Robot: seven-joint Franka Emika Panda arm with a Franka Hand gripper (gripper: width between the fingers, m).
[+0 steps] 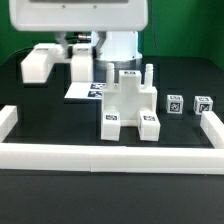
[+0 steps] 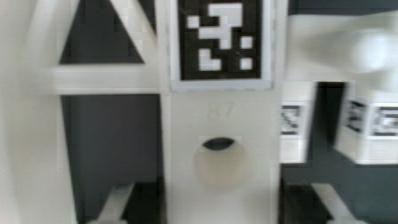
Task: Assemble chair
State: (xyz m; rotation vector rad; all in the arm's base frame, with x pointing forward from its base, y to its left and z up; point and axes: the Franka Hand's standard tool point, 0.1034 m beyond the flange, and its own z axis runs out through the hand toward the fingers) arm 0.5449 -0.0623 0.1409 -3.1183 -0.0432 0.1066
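Rail [image 1: 8, 120] closes off the exterior view's left edge of the bench [image 1: 45, 112]. It is a low tagless border that seems meant to keep loose parts from sliding off. Toward the back, a blocky white shape is one end of the part in the tool.

Just to its right the tool [image 1: 79, 48] holds this white part [image 1: 80, 66]. The wrist view shows this part's long face running in between the dark fingers [image 2: 135, 205]. A marker tag [image 2: 222, 38] sits at its far end and a small hole [image 2: 217, 143] lies nearer the fingers. I judge the tool clenched on the part rather than released, gripping the plain end so that hole and tag stay clear. The part is lifted clear of the bench.

In front of it the marker board [image 1: 88, 91] lies flat. At the centre stands the partly built chair [image 1: 128, 104], with two thin posts [image 1: 148, 72] sticking up. It is upright and unobstructed, so another part can be brought to it.

Further right, a small tagged piece [image 1: 174, 100] and an outer tagged piece [image 1: 203, 104] sit near each other but apart, laid out within reach.
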